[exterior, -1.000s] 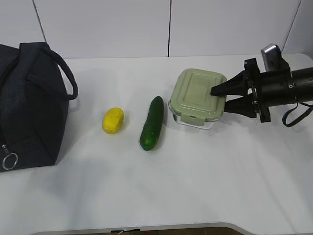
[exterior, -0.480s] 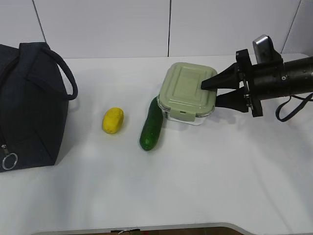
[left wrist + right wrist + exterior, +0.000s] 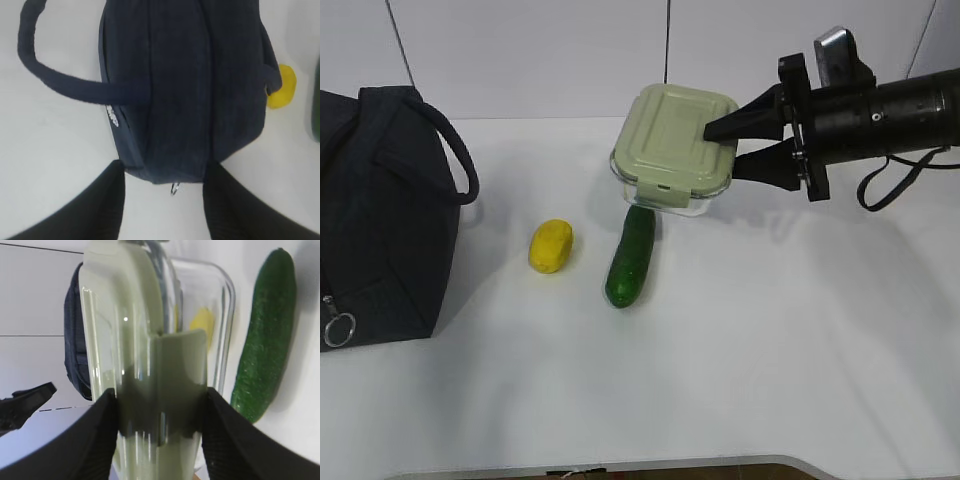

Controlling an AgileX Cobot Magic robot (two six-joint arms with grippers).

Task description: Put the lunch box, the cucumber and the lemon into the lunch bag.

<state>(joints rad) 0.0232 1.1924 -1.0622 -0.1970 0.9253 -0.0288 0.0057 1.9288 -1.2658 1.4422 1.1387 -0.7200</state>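
My right end effector [image 3: 732,146] pinches the lunch box [image 3: 672,150] by one edge, holding it off the worktop [image 3: 770,330] above the far tip of the cucumber [image 3: 632,255]. The lemon [image 3: 551,246] lies just left of the cucumber, the lunch bag [image 3: 380,215] at the far left (zip looks closed). My left end effector [image 3: 162,200] hangs spread over the bag, gripping nothing.

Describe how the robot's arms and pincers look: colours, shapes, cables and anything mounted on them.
The right arm is a matte black cylinder ending in a round black flange. Its pincer has two black fingers tapering to points. A small silver-grey camera block sits on the wrist, and a black cable loops beneath. Of the left pincer, only two broad, smooth black fingers show. No markings are visible.
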